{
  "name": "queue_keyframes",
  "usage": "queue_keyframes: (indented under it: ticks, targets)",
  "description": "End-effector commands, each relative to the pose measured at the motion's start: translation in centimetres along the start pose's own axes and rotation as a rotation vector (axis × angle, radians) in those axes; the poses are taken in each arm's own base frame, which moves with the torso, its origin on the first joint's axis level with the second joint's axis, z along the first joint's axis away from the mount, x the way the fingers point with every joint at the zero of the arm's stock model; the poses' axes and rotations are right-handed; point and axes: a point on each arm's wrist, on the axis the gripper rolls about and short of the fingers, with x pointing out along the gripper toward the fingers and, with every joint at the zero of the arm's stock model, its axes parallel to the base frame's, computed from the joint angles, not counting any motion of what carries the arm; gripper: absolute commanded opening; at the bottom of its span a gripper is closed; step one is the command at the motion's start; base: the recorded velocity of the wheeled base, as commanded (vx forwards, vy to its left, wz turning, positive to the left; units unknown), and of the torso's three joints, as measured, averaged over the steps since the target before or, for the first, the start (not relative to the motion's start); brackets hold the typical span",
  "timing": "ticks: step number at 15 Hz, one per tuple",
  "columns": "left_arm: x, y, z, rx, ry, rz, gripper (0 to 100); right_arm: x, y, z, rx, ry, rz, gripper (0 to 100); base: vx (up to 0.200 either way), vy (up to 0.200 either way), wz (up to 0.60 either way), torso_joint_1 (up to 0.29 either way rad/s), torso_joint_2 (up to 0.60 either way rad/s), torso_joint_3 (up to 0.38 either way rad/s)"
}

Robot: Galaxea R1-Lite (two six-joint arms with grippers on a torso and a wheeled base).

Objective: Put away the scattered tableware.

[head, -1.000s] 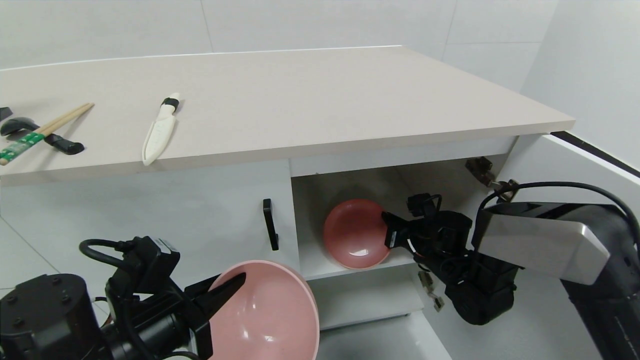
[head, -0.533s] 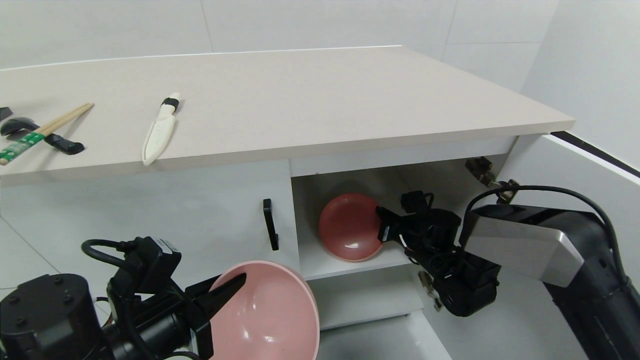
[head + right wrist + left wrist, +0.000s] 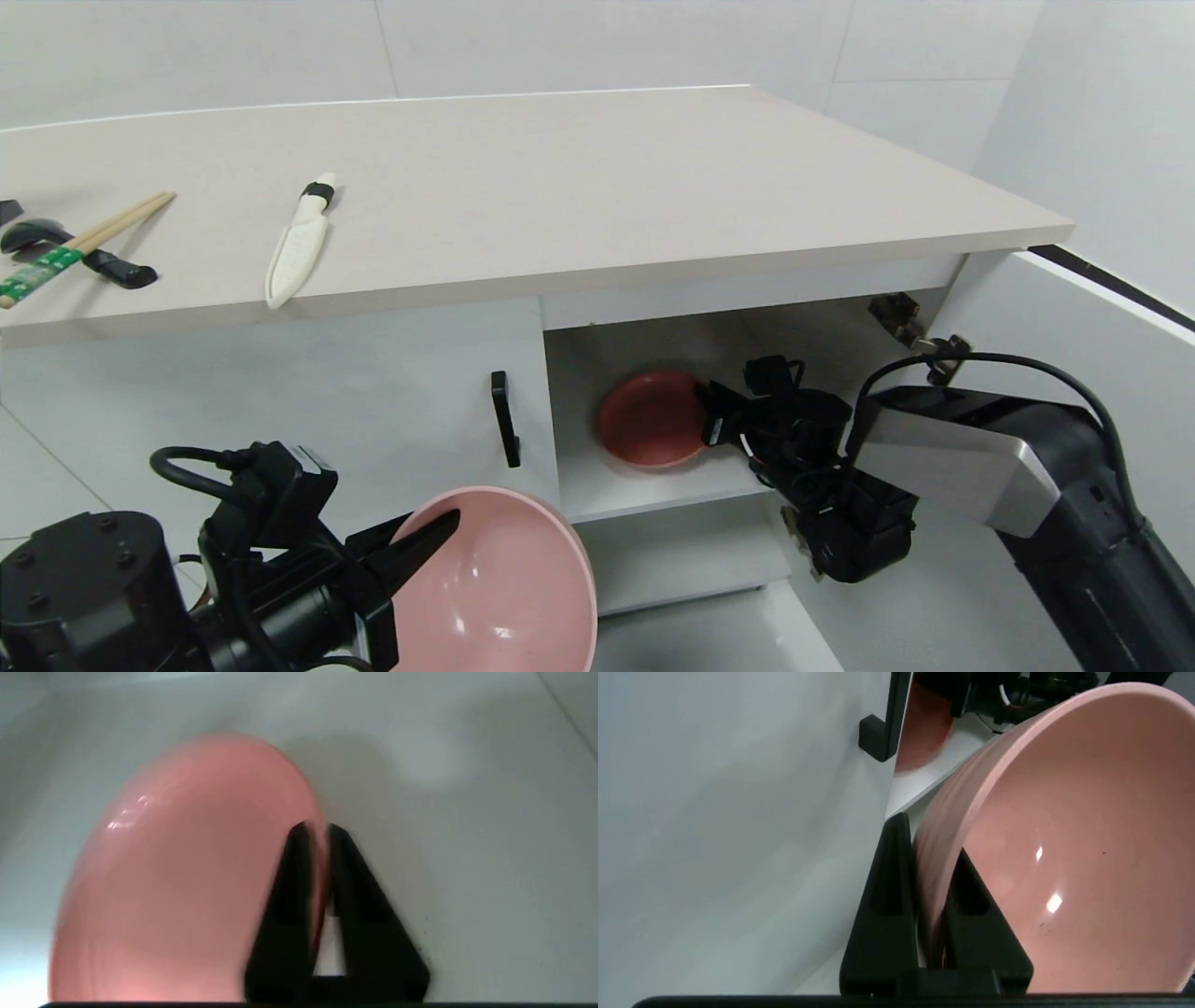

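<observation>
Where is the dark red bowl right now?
In the head view, the dark red bowl is inside the open cabinet under the countertop, right of the black door handle, its rim pinched by the right gripper.

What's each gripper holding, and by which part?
Left gripper grips the pink bowl by its rim; right gripper grips the red bowl by its rim.

The plate (image 3: 649,420) is inside the cabinet (image 3: 653,341), below the counter (image 3: 560,187).
</observation>
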Motion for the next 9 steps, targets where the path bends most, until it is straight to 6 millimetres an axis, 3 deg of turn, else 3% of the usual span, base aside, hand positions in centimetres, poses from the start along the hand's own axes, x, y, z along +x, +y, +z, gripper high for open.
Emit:
queue_keyframes:
  ticks: [1, 4, 6, 8, 9]
  targets:
    - [0.0, 0.0, 0.0, -0.001, 0.000, 0.000, 0, 0.2, -0.2, -0.2, -0.001, -0.004, -0.004, 100, 0.000, 0.000, 0.00, 0.000, 0.00, 0.000]
    - [0.0, -0.1, 0.0, 0.001, 0.002, -0.008, 0, 0.2, -0.6, 0.0, -0.015, -0.008, -0.015, 100, 0.000, 0.000, 0.00, 0.000, 0.00, 0.000]
    - [0.0, -0.4, 0.0, 0.005, 0.002, -0.020, 0, -0.1, -0.6, 2.8, -0.041, -0.063, -0.018, 100, 0.000, 0.000, 0.00, 0.000, 0.00, 0.000]
    - [0.0, -0.9, 0.0, 0.015, 0.002, -0.050, 0, -2.3, 1.7, 4.3, -0.071, -0.025, 0.020, 100, 0.000, 0.000, 0.00, 0.000, 0.00, 0.000]
    - [0.0, -0.9, 0.0, 0.015, 0.002, -0.050, 0, -2.3, 1.7, 4.3, -0.071, -0.025, 0.020, 100, 0.000, 0.000, 0.00, 0.000, 0.00, 0.000]
